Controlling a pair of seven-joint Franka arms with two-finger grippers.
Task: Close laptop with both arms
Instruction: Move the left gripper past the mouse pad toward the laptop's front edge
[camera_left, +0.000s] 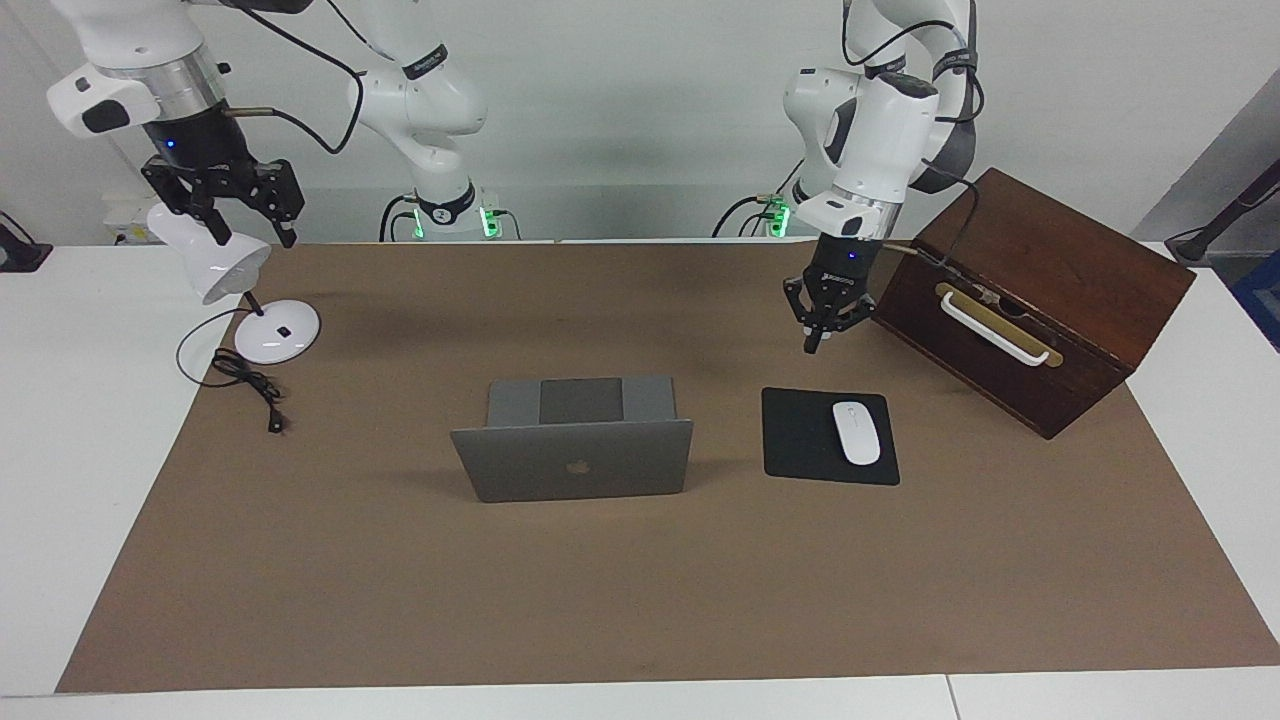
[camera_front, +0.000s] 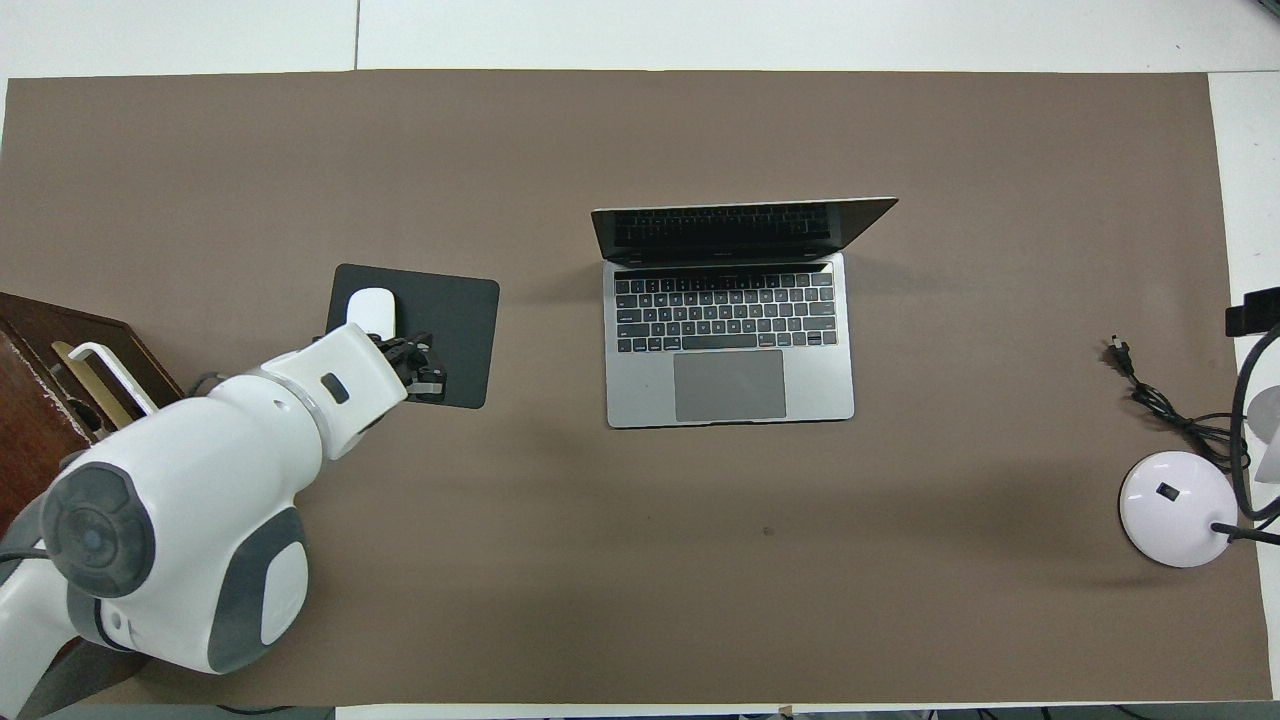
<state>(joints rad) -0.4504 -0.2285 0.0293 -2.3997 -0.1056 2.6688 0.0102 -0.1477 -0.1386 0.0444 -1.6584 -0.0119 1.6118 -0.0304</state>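
Brown mat (camera_left: 640, 600): left hand (camera_front: 428, 372) partly hides mouse (camera_front: 371, 308); laptop (camera_left: 572, 458) open.

Both arms raised, pincers pointed downward.
The left pincer (camera_left: 818, 338) is held shut, low and mid-air; the right pincer (camera_left: 245, 215) is held high, its fingers spread.

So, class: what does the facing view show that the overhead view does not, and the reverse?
Facing view only: the logo on the laptop lid, the lamp's white shade, and the right gripper above that shade. Overhead view only: the laptop's keyboard. Both show the open laptop, the mouse on its black pad, the wooden box and the left gripper.
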